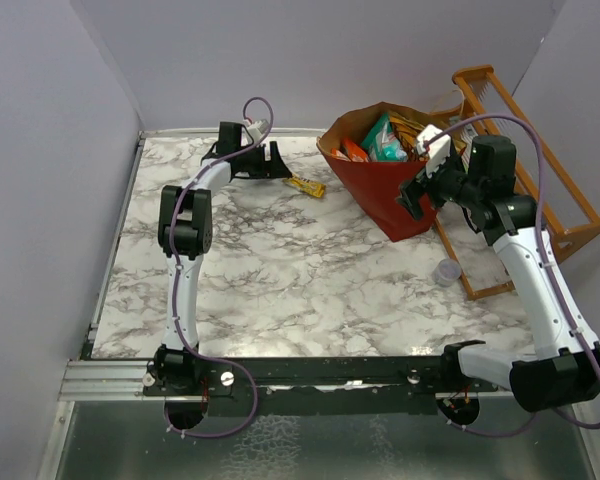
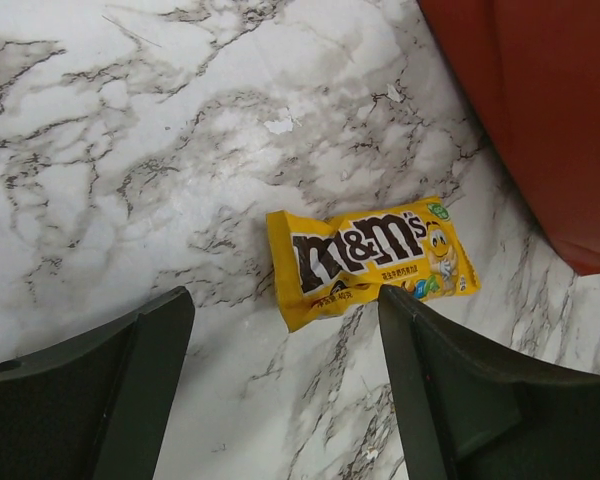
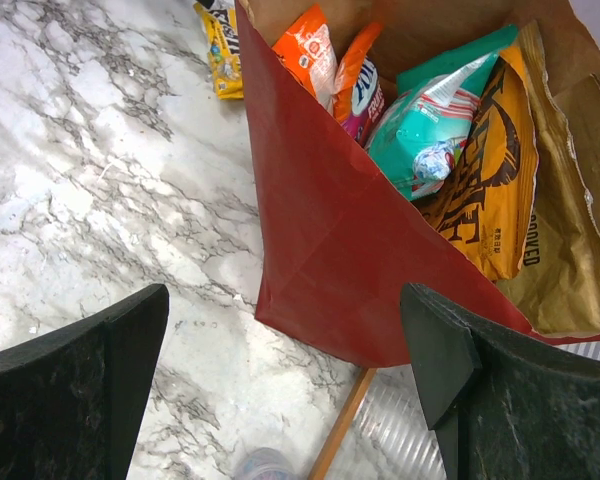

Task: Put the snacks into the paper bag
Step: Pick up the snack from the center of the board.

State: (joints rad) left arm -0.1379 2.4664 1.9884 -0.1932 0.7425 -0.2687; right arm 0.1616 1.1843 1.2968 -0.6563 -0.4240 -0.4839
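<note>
Beside paper bag [image 1: 380, 195]: wooden rack [image 1: 477, 73], clear cup [image 1: 447, 271], M&M's packet [image 2: 370, 258].

We see a white marble tabletop [image 1: 280, 290]. On it are a yellow candy packet [image 1: 306, 185], a red paper bag [image 1: 380, 195] just beside it, a small clear cup [image 1: 447, 271] and a wooden rack [image 1: 475, 74].
</note>
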